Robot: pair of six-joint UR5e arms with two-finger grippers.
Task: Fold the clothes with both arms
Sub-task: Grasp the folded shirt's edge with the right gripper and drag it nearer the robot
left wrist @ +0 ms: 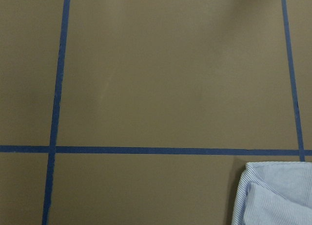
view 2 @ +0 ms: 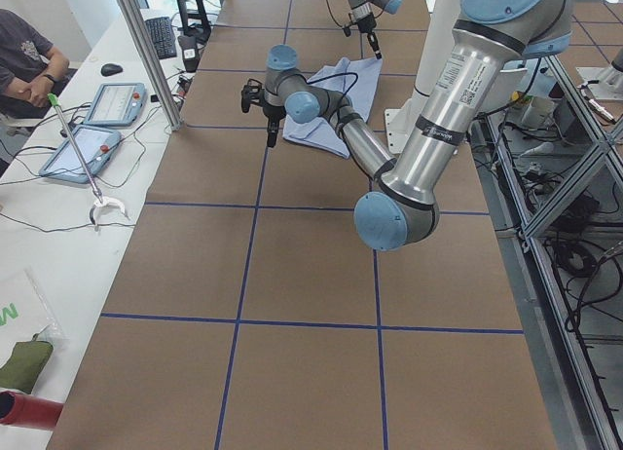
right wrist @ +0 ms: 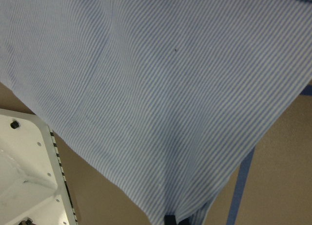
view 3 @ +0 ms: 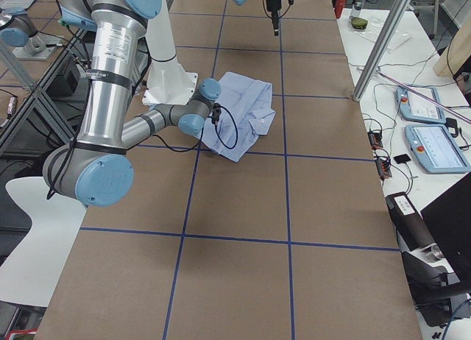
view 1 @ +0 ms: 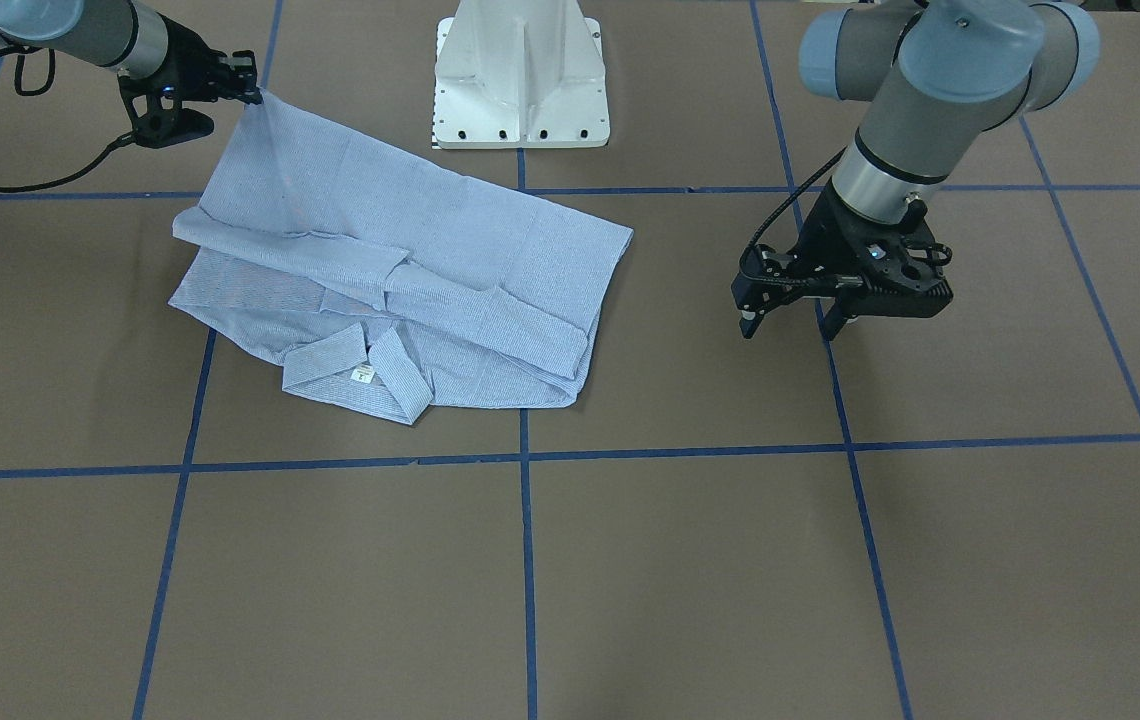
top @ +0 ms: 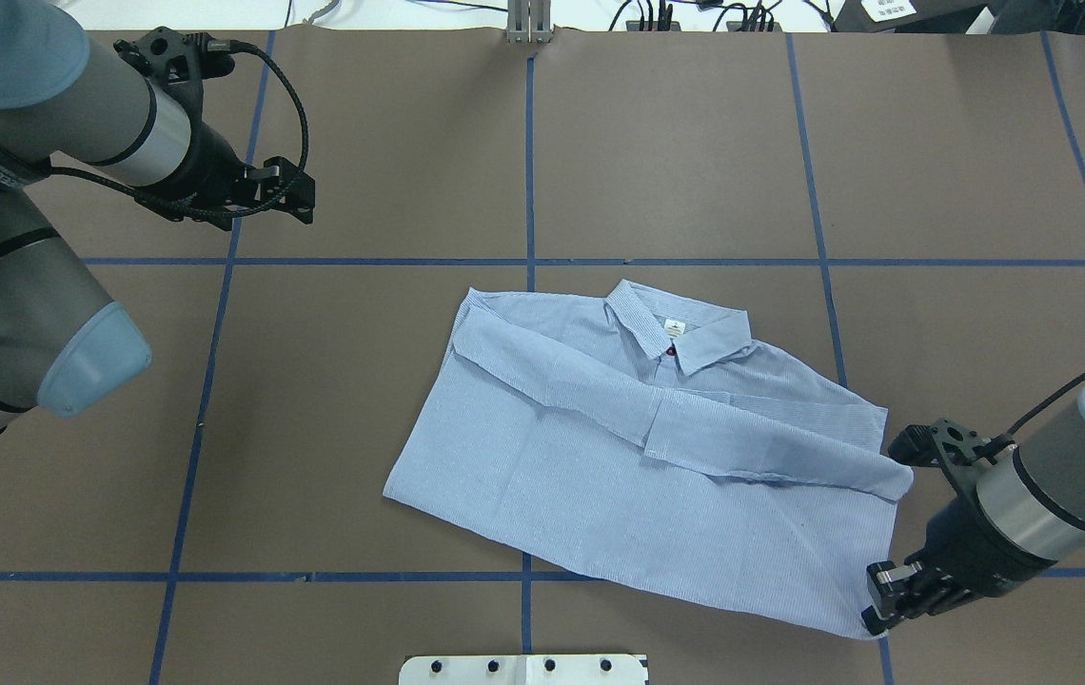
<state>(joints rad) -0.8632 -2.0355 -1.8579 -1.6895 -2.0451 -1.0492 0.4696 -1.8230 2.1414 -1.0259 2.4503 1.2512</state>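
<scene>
Left arm (top: pixel 19 314) looms closest in the overhead view, above a brown table (top: pixel 676 143) gridded with blue tape (top: pixel 529 171). The striped shirt (top: pixel 600 495) lies mid-table, collar (top: pixel 719 333) away from the robot, both sleeves (top: pixel 552 381) folded across its body. The right gripper (top: pixel 876 620) pinches a hem corner (top: pixel 838 599), held raised off the table. The left gripper (view 1: pixel 790 322) hangs with fingers spread, well apart from the shirt. Inside the collar sits a small white label (top: pixel 676 328)

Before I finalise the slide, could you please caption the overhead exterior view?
Right gripper pinches a hem corner of the striped shirt; left gripper hangs open, apart from it.
</scene>
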